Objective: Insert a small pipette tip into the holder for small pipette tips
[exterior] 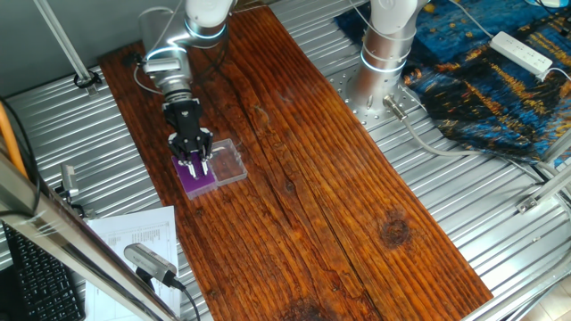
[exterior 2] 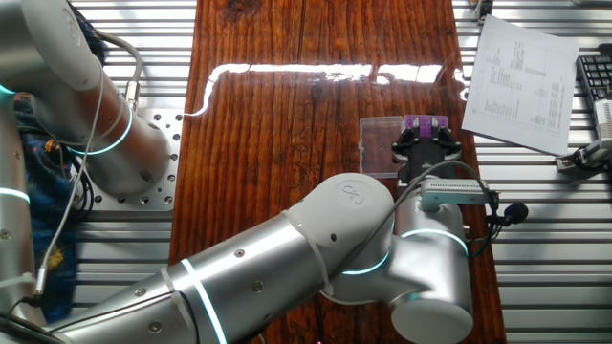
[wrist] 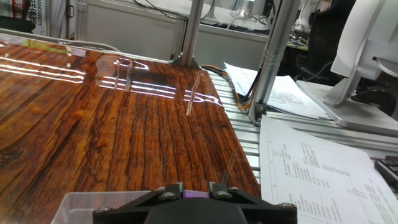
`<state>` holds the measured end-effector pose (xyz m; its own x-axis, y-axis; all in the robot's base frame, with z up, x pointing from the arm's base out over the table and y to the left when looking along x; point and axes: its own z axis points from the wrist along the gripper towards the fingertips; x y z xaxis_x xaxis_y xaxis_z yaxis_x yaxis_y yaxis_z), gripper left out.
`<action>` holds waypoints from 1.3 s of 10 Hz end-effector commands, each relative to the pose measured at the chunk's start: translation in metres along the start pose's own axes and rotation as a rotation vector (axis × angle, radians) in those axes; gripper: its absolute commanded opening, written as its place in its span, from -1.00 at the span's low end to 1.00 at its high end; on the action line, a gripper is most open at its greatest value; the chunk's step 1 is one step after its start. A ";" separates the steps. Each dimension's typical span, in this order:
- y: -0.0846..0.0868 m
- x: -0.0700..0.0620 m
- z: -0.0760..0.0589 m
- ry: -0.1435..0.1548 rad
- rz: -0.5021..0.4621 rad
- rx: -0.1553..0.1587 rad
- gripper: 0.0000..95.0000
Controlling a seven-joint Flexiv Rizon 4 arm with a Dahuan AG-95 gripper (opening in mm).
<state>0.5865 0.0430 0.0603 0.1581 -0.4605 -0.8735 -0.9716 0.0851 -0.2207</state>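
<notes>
The holder for small pipette tips is a flat purple block on the wooden board, joined to a clear plastic box. My gripper is steeply tilted right over the purple block, its fingertips close together. A pale speck between them reads as the small pipette tip. In the other fixed view the gripper hides most of the purple block. In the hand view a strip of purple shows between the two fingers; the tip itself is hidden there.
Printed paper sheets lie off the board's edge next to the holder, also seen in the hand view. An aluminium post stands beside the board. A second arm's base stands at the far side on the metal table.
</notes>
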 end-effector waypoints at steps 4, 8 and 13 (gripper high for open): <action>-0.003 -0.006 -0.007 0.070 0.014 -0.017 -0.20; -0.004 -0.018 -0.013 0.152 0.114 -0.025 -0.60; -0.008 -0.051 -0.016 0.401 0.358 0.018 -1.00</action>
<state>0.5818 0.0473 0.1054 -0.1692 -0.6711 -0.7218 -0.9701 0.2426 0.0017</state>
